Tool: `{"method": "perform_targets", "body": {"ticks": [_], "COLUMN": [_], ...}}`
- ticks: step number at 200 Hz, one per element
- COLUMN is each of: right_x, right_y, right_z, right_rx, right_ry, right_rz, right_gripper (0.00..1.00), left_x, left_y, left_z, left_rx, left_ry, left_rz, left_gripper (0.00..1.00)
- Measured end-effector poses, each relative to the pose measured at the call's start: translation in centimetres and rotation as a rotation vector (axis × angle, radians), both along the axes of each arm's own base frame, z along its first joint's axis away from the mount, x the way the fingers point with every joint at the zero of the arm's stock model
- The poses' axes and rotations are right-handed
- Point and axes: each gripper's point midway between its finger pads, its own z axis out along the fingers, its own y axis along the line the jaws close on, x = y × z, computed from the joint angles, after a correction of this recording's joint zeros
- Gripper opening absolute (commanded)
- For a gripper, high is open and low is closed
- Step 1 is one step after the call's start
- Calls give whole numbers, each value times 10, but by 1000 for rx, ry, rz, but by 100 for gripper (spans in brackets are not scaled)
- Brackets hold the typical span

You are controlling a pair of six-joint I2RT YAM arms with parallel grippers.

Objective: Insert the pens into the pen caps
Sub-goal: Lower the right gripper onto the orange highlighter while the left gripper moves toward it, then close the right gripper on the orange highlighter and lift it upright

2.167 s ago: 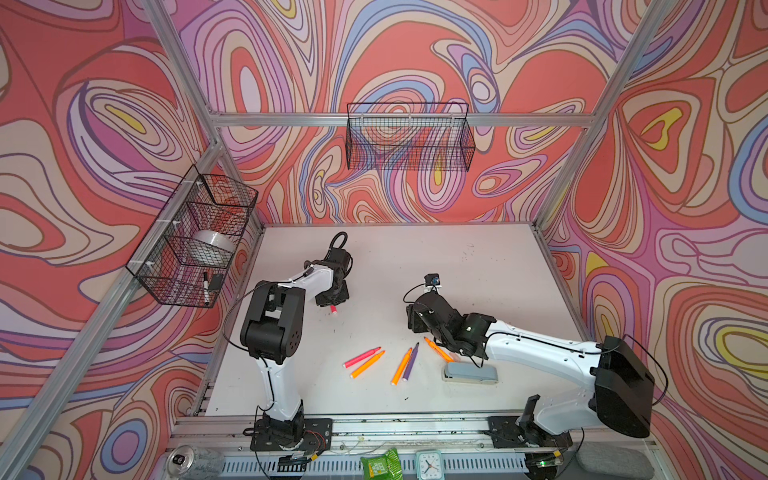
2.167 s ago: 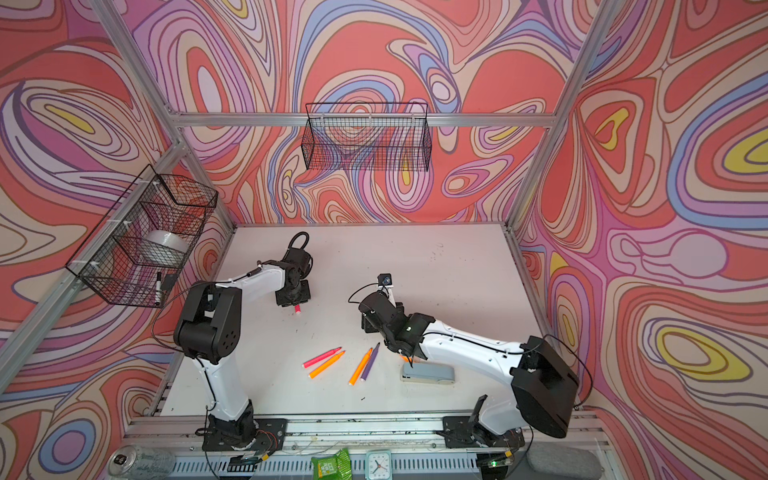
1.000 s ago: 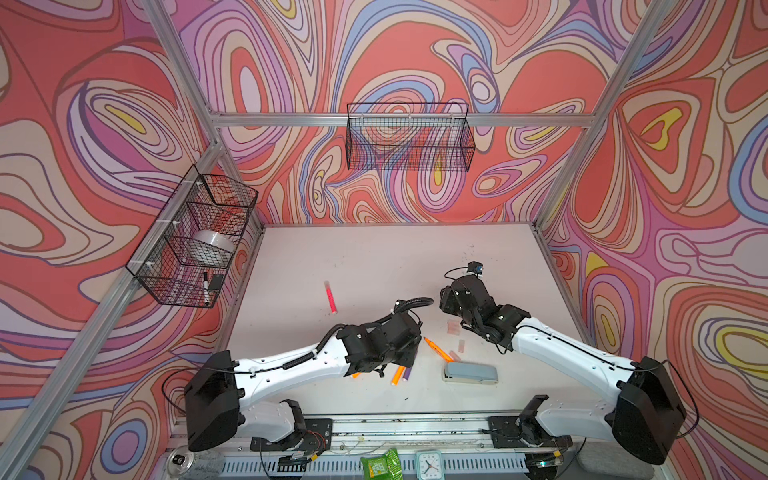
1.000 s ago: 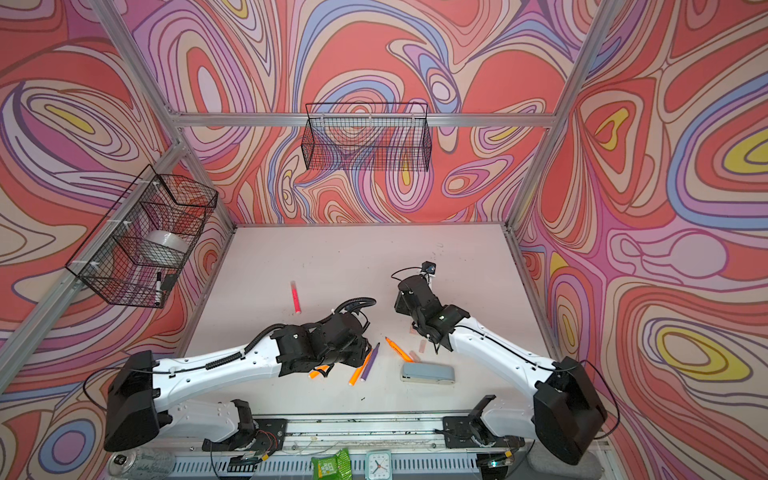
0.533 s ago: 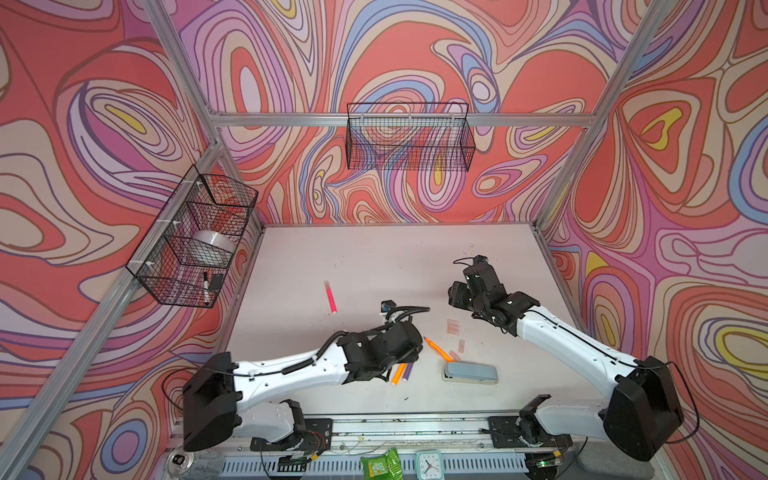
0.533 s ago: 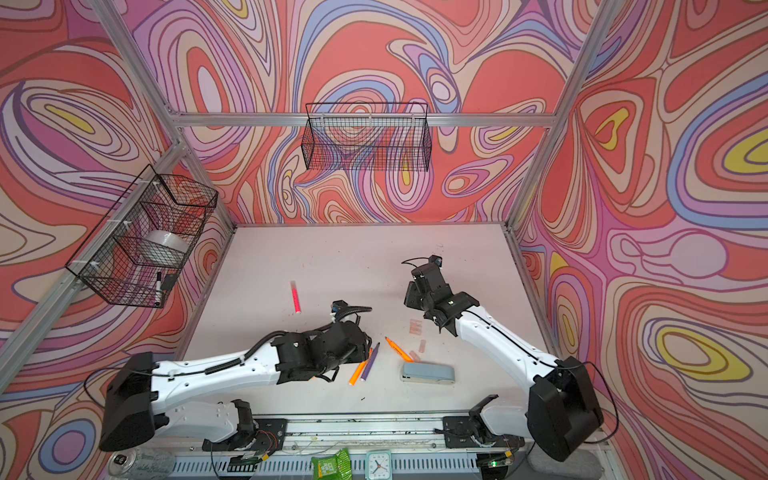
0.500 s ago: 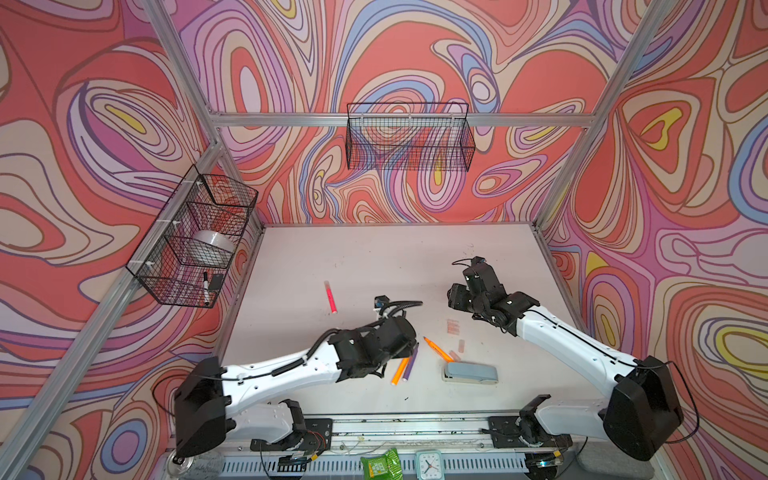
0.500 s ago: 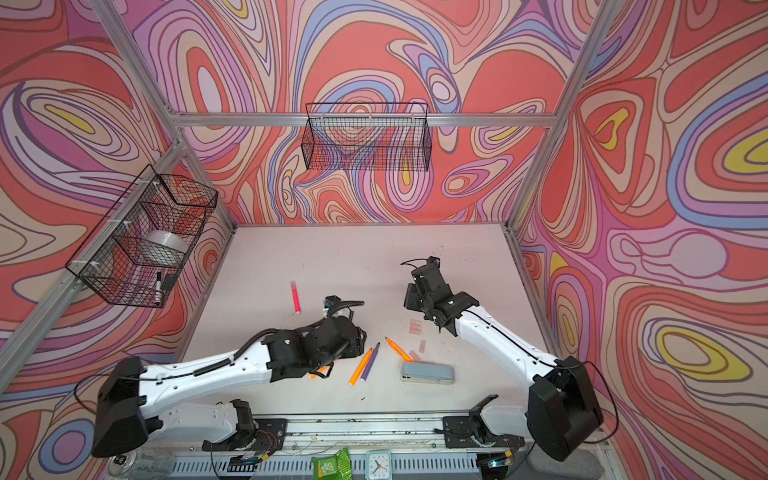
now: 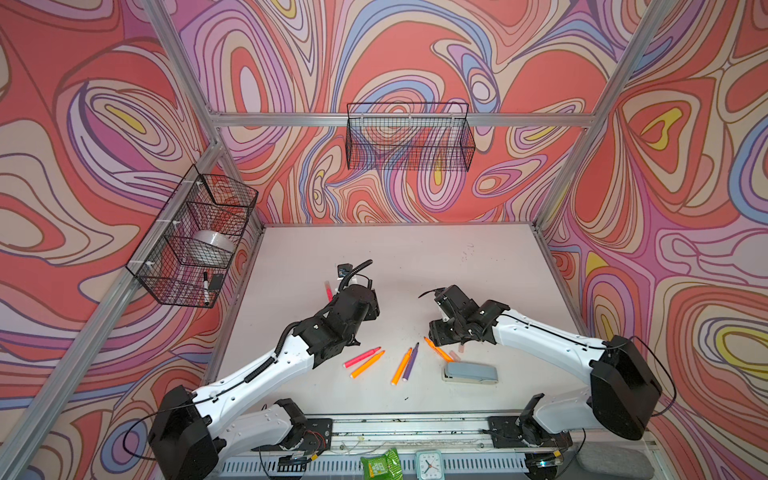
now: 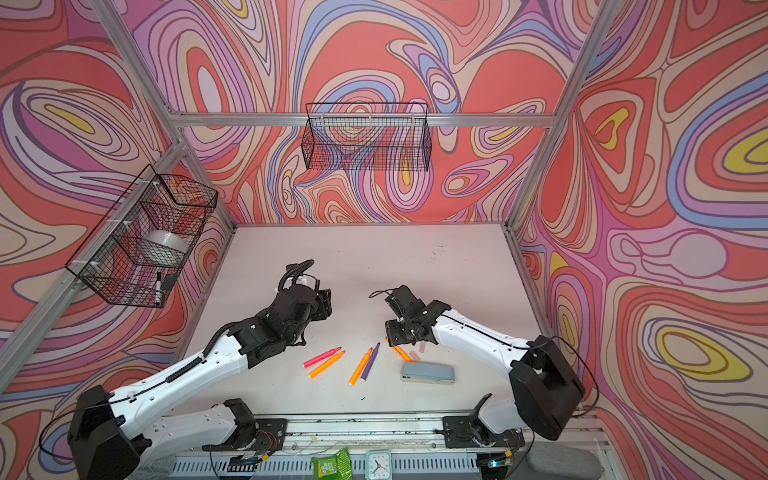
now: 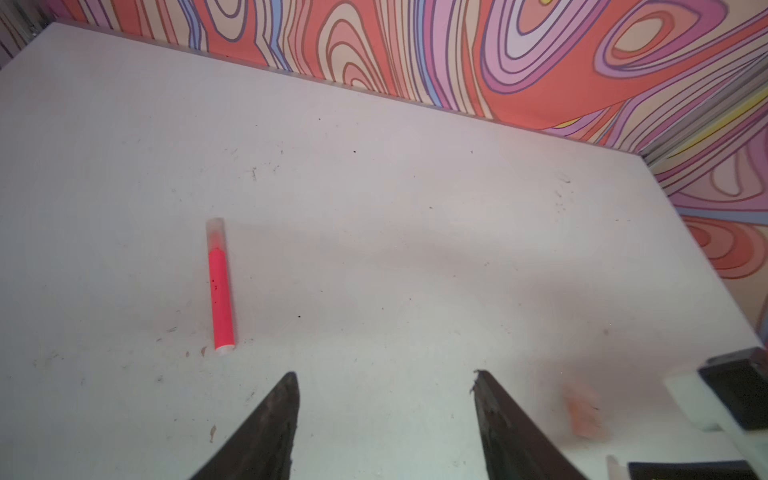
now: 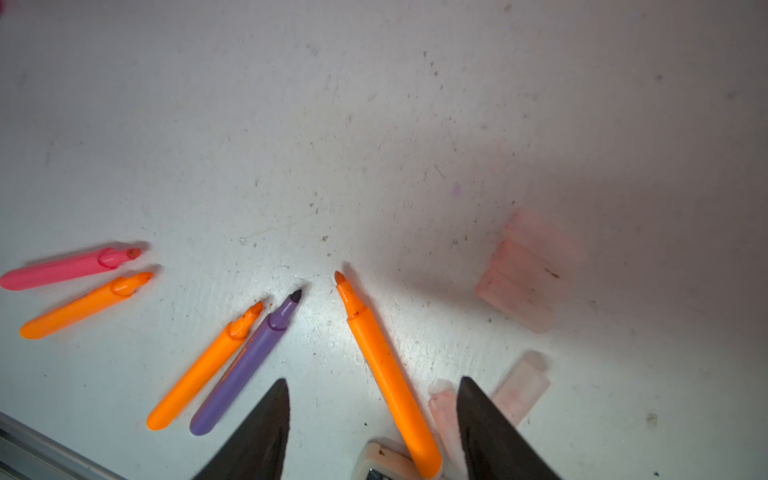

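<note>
Five uncapped pens lie near the table's front in both top views: pink (image 9: 361, 356), orange (image 9: 366, 364), orange (image 9: 401, 365), purple (image 9: 410, 360) and orange (image 9: 438, 351). A sixth pink pen (image 11: 219, 286), with a clear cap on it, lies farther back, ahead and to one side of my open, empty left gripper (image 11: 384, 374) (image 9: 368, 305). Several pale pen caps (image 12: 523, 274) lie beyond the last orange pen (image 12: 382, 357). My right gripper (image 12: 370, 380) (image 9: 438, 334) hangs open low over that pen, with one cap (image 12: 442, 409) beside a fingertip.
A grey-blue stapler (image 9: 469, 371) lies just in front of the caps. Wire baskets hang on the left wall (image 9: 195, 245) and the back wall (image 9: 409, 137). The table's front rail (image 9: 415, 419) runs close in front of the pens.
My left arm has swung from over the pens toward the back of the table, and its jaws have opened wider. My right gripper has come forward and down to the orange pen and caps.
</note>
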Motion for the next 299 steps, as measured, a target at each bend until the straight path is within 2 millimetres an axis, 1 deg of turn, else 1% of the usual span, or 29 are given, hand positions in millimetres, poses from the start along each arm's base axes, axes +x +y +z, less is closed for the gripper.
{"method": "perform_targets", "body": {"ticks": [12,21,36,63,86,116,140,178,190,228,262,299], "right_x": [-4,-8,-14,-18,-21,-25,-19,-16,-14,-13,-10,2], "right_y": [1,2,3,5,5,4,8,11,11,11,12,15], "right_z": [-13,-22,-33,-37,-42,-56,-57,-57,-57,-57,-58,-56], "right_rx": [-22,-41,-62,-73,-97,-173,-204,-218,-221,-229,-230,-239], "right_ry": [40,65,94,107,114,134,119,109,106,96,82,46], "right_rz": [11,18,32,46,54,66,72,70,67,60,49,23], "right_gripper": [61,61,61,60,56,51,47,33,30,28,20,13], "left_x": [1,2,7,9,9,9,8,8,8,7,7,6], "left_y": [7,11,13,13,13,13,14,14,15,15,13,9], "left_z": [-15,-18,-10,4,5,6,8,10,11,13,12,11], "left_rx": [49,70,76,74,85,89,89,85,82,79,76,66], "left_ry": [23,22,-13,-62,-68,-72,-75,-81,-84,-86,-83,-76], "left_rz": [-1,-3,-6,-15,-18,-21,-22,-22,-21,-22,-31,-52], "left_gripper": [66,67,68,67,67,67,67,68,67,67,67,67]}}
